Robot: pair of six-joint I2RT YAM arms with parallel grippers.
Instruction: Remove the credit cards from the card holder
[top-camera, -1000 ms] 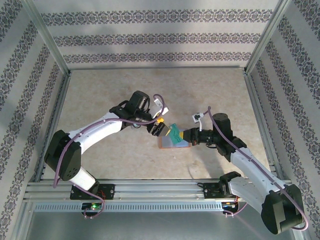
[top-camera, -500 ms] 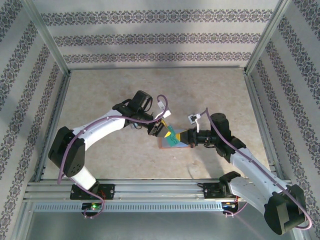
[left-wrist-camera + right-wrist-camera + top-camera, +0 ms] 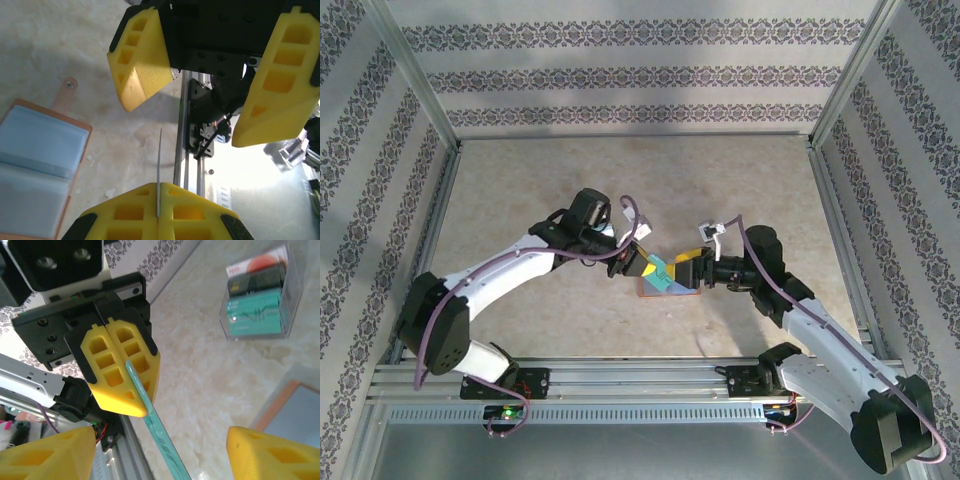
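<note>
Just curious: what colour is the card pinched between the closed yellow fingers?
The card is teal, seen best in the right wrist view.

My left gripper [image 3: 640, 264] pinches a teal credit card [image 3: 663, 273] above the open card holder [image 3: 670, 291]; my right gripper [image 3: 693, 267] faces it, just beside the card

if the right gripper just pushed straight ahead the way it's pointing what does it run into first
The teal card, which runs edge-on between the open fingers of the right gripper. Just beyond it is the left gripper, shut on that card. How far off that one is, I can't judge.
</note>
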